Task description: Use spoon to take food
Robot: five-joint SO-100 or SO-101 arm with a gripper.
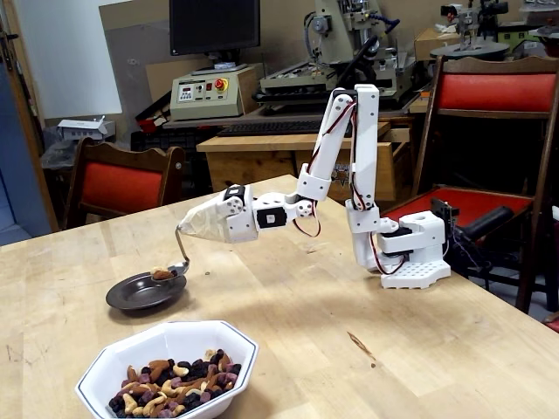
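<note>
The white arm reaches from its base at the 3 o'clock side of the wooden surface [367, 323] toward 9 o'clock, its forearm sloping down and its elbow raised high. The claw [188, 229] is wrapped in beige tape together with the top of the spoon [179, 260]; its fingers are clenched, and the spoon hangs fixed from the taped end.

The spoon's thin handle curves down from the tape, and its bowl sits at the upper right rim of a small dark plate [131, 298], at about the plate's 2 o'clock. Whether the bowl touches the rim or hovers just above it is not clear. A small heap of food [162, 274], tan and brown bits, lies in the spoon's bowl.

At 6 o'clock from the dark plate, near the bottom edge of the fixed view, stands a white octagonal bowl [105, 371] holding a mix of tan curved nuts and dark purple and black pieces [170, 386]. The bowl and the plate stand near each other but apart.

Behind the surface, at 12 o'clock, are red-cushioned wooden chairs [118, 185], a bench with a monitor [214, 26] and grey machines.
</note>
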